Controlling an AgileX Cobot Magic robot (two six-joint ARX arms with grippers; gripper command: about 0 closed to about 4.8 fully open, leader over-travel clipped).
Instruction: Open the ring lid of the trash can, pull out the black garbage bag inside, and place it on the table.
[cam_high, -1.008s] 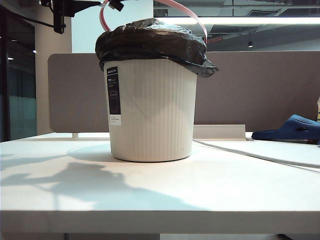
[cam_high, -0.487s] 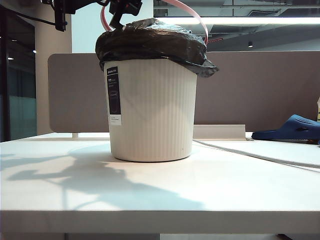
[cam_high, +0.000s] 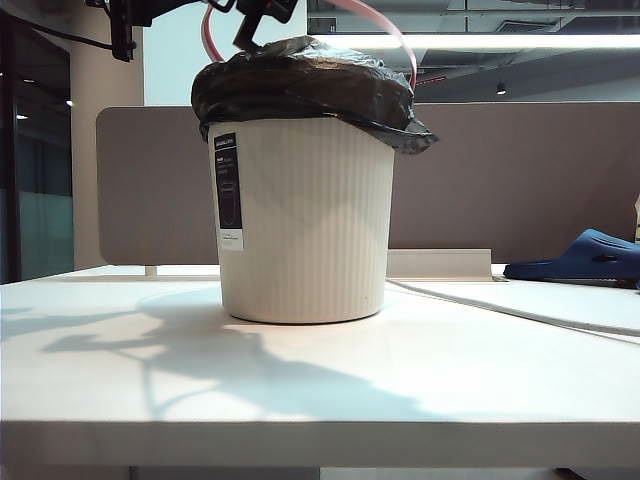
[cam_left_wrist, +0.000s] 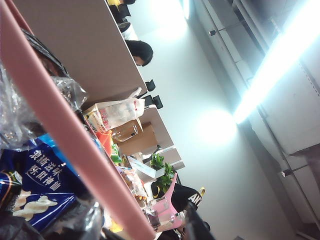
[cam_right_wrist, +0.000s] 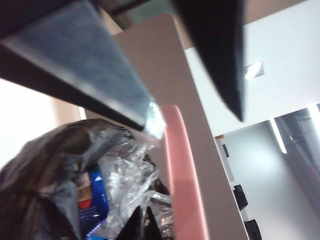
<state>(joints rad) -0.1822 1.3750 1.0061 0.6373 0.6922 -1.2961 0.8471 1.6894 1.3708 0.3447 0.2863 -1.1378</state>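
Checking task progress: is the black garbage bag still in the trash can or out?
Still in: the black garbage bag bulges from the trash can, ring lid raised above.

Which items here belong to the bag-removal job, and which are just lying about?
Job: ring lid, raised; black garbage bag; trash can; table; left gripper, right gripper, both above the bin.
Lying about: blue slipper; cable.

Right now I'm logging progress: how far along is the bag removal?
Done: the ring lid is tipped up off the trash can. In hand: the left gripper, hidden, seems to hold it while the shut right gripper hovers over the black garbage bag. Left: pulling the bag onto the table.
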